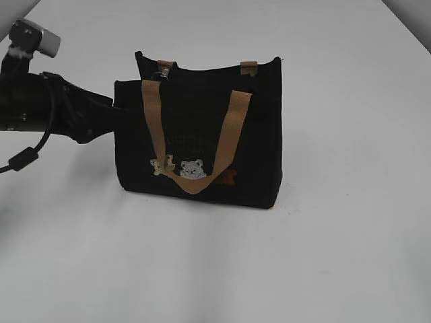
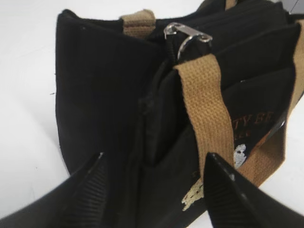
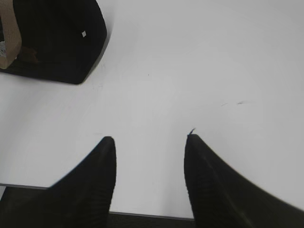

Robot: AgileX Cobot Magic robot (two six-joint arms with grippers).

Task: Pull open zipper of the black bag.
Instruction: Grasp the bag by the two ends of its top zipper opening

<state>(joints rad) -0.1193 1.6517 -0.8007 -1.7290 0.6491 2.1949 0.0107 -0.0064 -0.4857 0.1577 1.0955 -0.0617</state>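
Right gripper point(image 3: 149, 147) is hovering spread over bare white bench point(image 3: 199, 71), holding nothing, black bag point(image 3: 57, 42) well apart at its far left. Left gripper point(image 2: 156, 164) is sitting spread at the bag's left end, fingers either side of the corner. Zipper pull point(image 2: 187, 35) is lying at the top rim, beyond the tan strap point(image 2: 204, 109).

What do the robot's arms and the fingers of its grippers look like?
The left arm is black, with a black cable and a silver-grey cylindrical part. Both grippers have black, tapered fingers with ribbed faces.
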